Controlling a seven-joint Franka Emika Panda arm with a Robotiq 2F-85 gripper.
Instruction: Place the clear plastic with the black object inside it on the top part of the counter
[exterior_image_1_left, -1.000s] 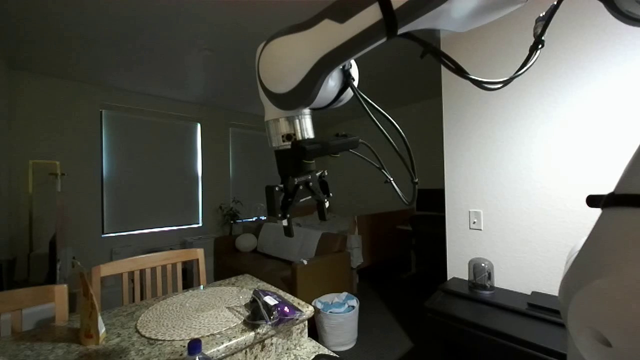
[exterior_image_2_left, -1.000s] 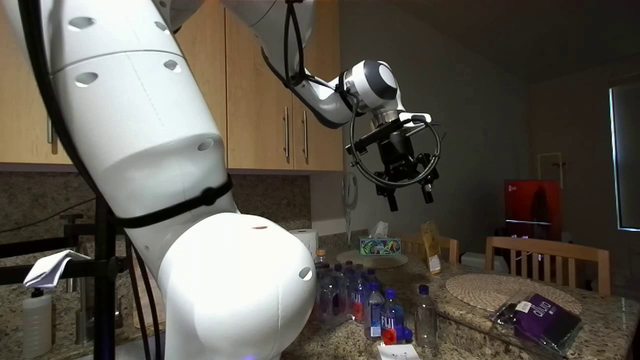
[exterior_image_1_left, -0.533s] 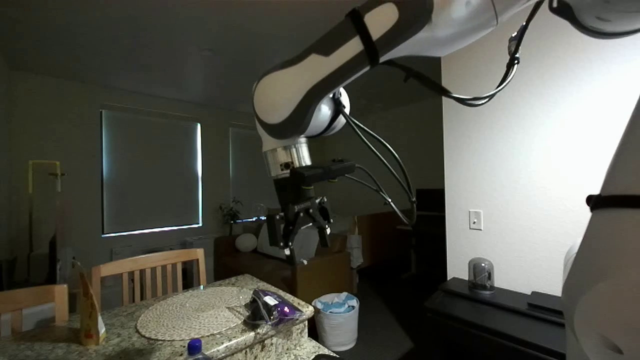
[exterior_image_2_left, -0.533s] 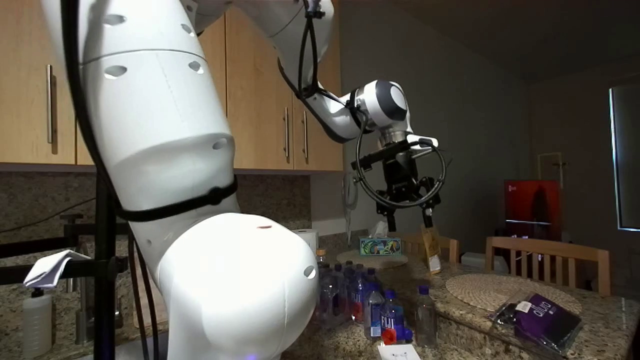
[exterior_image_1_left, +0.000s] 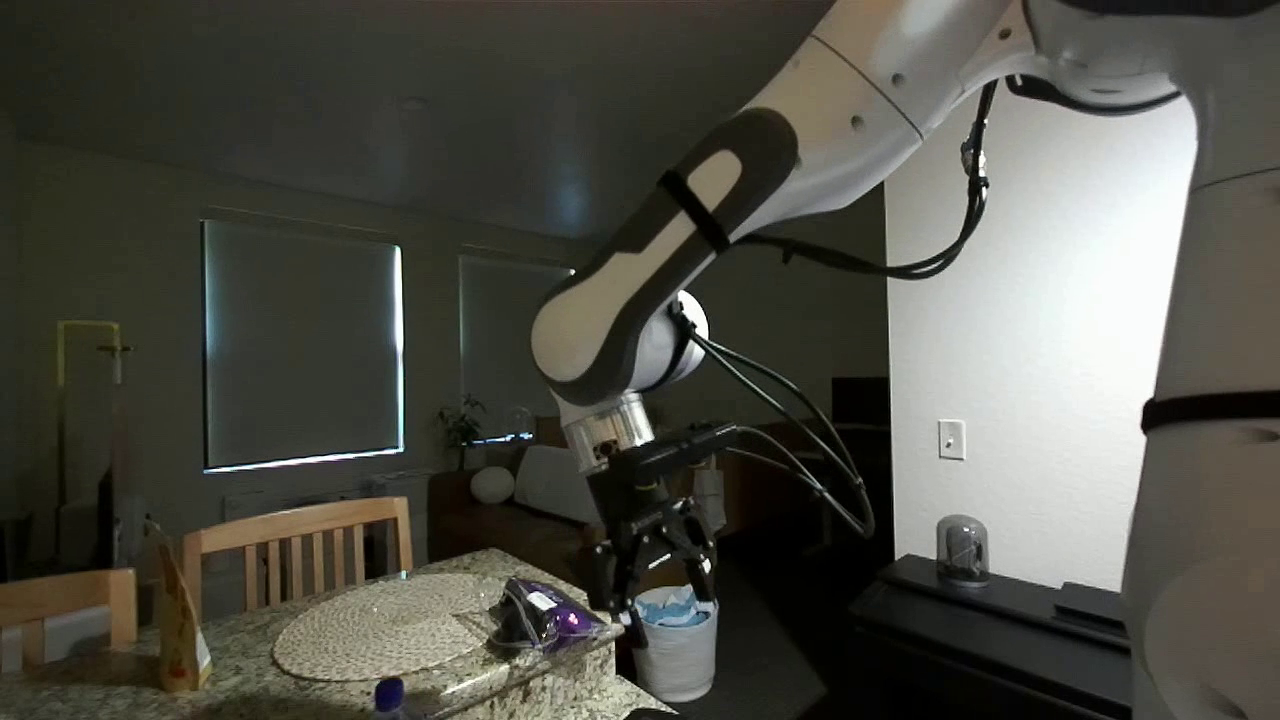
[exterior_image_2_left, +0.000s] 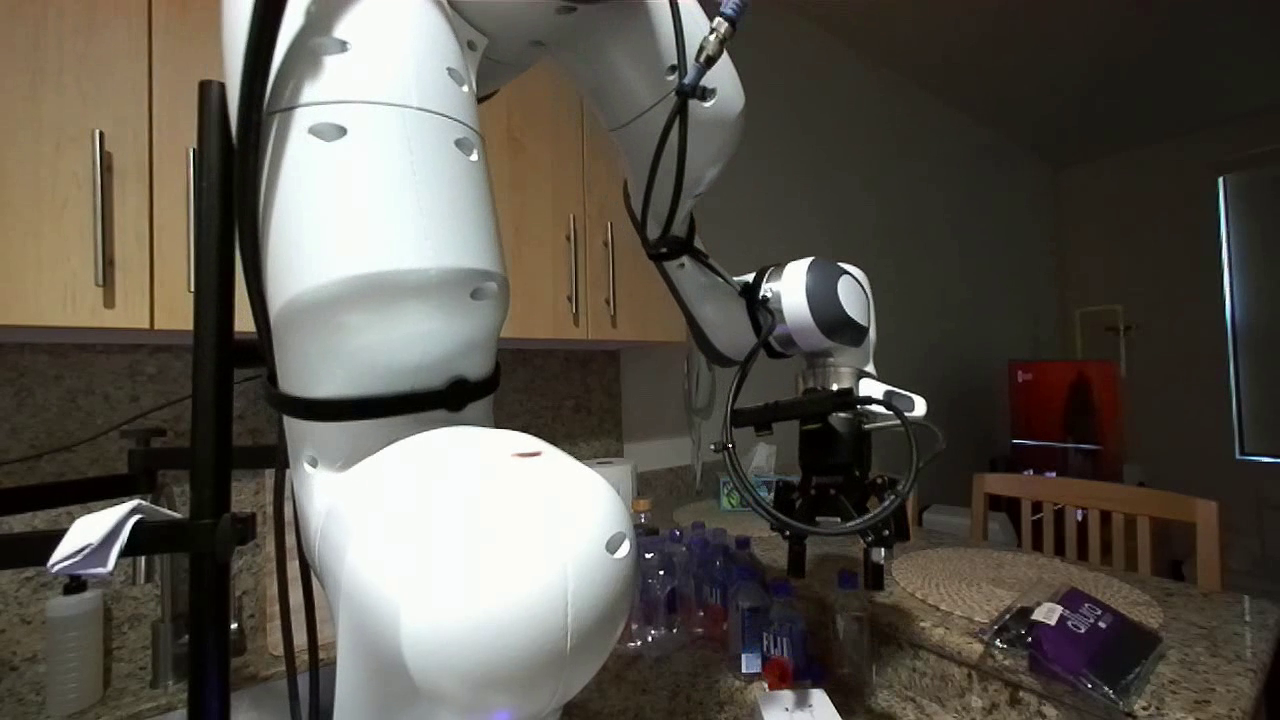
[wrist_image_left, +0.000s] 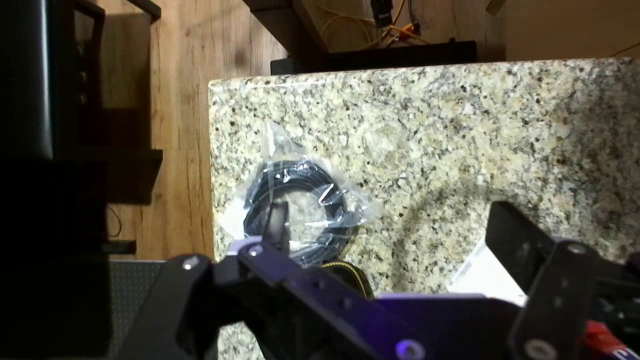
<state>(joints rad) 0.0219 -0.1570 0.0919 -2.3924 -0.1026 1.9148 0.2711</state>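
Note:
The clear plastic with the black object (wrist_image_left: 295, 172) lies flat on a speckled granite counter (wrist_image_left: 440, 130) in the wrist view. The black object inside is a coiled ring, like a cable. I cannot make it out in the exterior views. My gripper (wrist_image_left: 395, 225) is open and empty above the counter. In the wrist view one finger overlaps the ring's inner left side, and the other is far to the right. The gripper also shows in both exterior views (exterior_image_1_left: 668, 612) (exterior_image_2_left: 836, 570), low beside the raised counter part (exterior_image_1_left: 240, 655) (exterior_image_2_left: 1215, 625).
A purple package in clear plastic (exterior_image_1_left: 565, 620) (exterior_image_2_left: 1090, 640) lies on the raised part beside a round woven mat (exterior_image_1_left: 380, 630). Several bottles (exterior_image_2_left: 715, 590) stand near the gripper. White paper (wrist_image_left: 487, 275) and a dark item with yellow stitching (wrist_image_left: 357, 280) lie near the ring.
The arm and gripper have come down a long way in both exterior views, shifting a little to the right. The gripper has stayed open. The purple package has not moved.

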